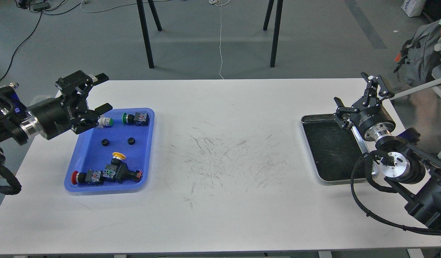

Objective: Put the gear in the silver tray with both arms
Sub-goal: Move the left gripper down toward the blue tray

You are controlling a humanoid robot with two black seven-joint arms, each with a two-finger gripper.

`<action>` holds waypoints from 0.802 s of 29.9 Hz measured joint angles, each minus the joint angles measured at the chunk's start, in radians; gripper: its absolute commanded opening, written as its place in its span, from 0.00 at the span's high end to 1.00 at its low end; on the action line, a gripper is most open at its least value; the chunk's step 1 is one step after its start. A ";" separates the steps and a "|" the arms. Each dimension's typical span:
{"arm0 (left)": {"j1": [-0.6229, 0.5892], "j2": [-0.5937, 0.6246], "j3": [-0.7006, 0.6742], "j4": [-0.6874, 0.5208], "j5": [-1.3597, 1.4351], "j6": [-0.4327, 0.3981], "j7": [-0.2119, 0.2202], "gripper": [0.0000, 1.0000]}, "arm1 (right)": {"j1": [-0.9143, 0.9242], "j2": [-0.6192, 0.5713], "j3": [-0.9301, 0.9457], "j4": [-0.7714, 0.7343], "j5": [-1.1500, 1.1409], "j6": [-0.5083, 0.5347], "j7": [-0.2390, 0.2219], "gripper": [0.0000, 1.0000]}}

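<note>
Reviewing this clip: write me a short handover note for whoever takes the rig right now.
Left hand: open, empty, over the far end of the blue tray.
Right hand: open, empty, over the far right corner of the silver tray.
Parts: all in the blue tray, namely two green-capped buttons, a yellow-capped one, a red-capped one and two small black round pieces.
Done: nothing; no part shows in the silver tray.
Left: pick a part with the left hand and get it into the silver tray, probably by a handover mid-table.
</note>
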 measured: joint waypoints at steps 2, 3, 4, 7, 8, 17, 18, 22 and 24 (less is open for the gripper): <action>-0.016 0.003 0.015 -0.017 0.023 0.064 0.000 0.01 | 0.000 0.000 0.000 0.000 -0.001 0.000 0.000 0.00; -0.029 0.006 0.028 -0.028 0.040 0.098 0.000 0.01 | 0.000 0.000 0.000 -0.001 -0.002 0.000 0.000 0.00; -0.041 0.009 0.041 -0.034 0.054 0.122 0.000 0.02 | 0.000 0.000 0.000 -0.001 -0.002 0.000 0.000 0.00; -0.082 0.011 0.121 -0.045 0.121 0.194 0.000 0.03 | 0.000 0.000 0.000 -0.002 -0.004 0.000 0.000 0.00; -0.099 0.013 0.143 -0.051 0.138 0.225 0.000 0.03 | 0.000 0.000 0.000 -0.002 -0.004 0.000 0.000 0.00; -0.170 0.006 0.312 -0.033 0.325 0.411 0.000 0.00 | -0.002 0.003 -0.001 0.003 -0.005 0.000 0.012 0.00; -0.171 0.003 0.326 -0.029 0.360 0.412 0.000 0.00 | -0.002 0.003 -0.001 0.003 -0.005 0.000 0.012 0.00; -0.199 0.002 0.375 -0.014 0.463 0.416 0.000 0.00 | -0.002 0.003 -0.001 0.005 -0.005 -0.001 0.014 0.00; -0.211 0.003 0.395 -0.004 0.543 0.417 0.000 0.00 | -0.003 0.003 -0.001 0.005 -0.005 -0.001 0.014 0.00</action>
